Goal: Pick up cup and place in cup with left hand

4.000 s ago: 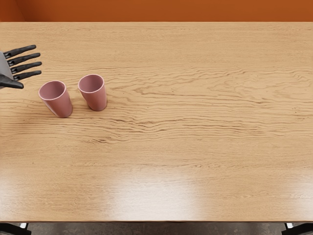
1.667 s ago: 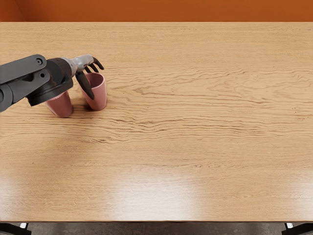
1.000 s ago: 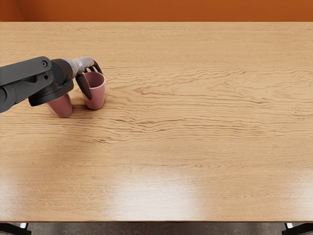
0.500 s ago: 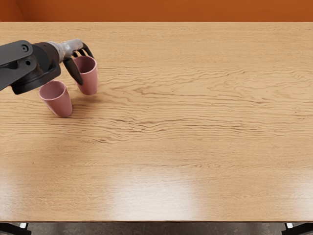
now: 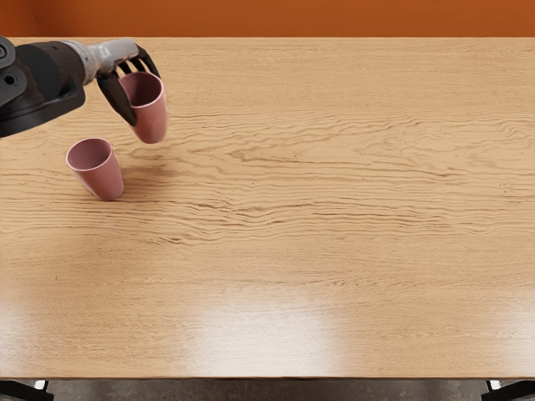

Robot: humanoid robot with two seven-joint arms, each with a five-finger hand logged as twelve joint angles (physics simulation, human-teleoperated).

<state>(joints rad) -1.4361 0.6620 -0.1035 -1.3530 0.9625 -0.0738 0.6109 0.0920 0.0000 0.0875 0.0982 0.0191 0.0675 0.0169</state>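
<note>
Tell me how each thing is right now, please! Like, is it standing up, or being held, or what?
Held cup: upright, gripped, up above the table.
Standing cup: upright, open end up, looks empty.
Left hand: curled around the held cup.
Table: holding up the standing cup, shiny near its front edge.
</note>
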